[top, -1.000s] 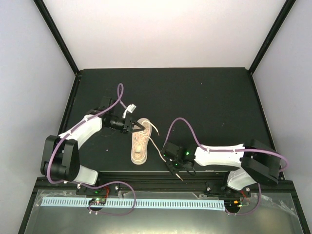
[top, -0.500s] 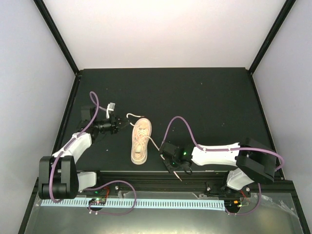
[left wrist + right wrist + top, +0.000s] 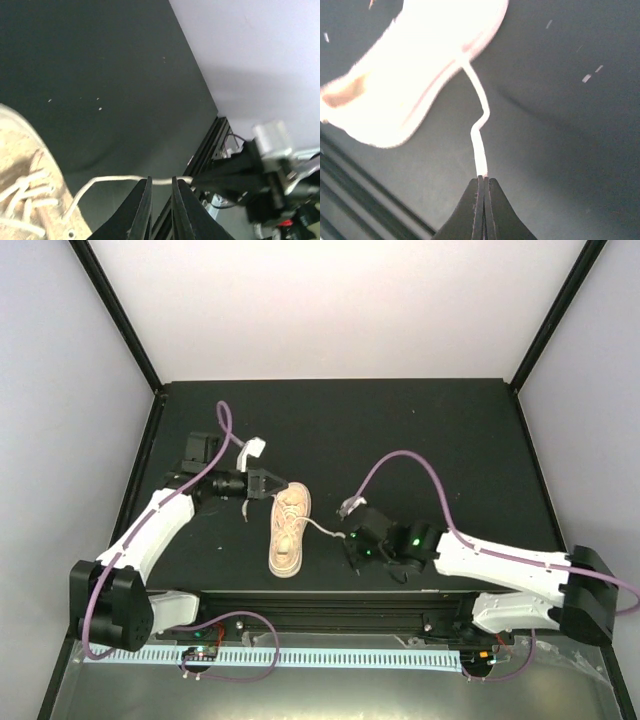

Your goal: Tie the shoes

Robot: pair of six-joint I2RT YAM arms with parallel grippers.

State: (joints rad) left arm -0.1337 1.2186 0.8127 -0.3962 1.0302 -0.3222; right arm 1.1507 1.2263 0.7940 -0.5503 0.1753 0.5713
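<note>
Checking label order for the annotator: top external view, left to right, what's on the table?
left gripper → sneaker, with the gripper tips at its far end → lace running right → right gripper, pinching that lace.

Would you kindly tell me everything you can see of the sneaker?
The sneaker is a beige low-top, fabric-looking, with thin off-white laces, undone. It sits upright on the dark table, lengthwise away from the arms. Its right lace runs into the shut right hand; its left lace crosses the left hand's fingertips.
</note>
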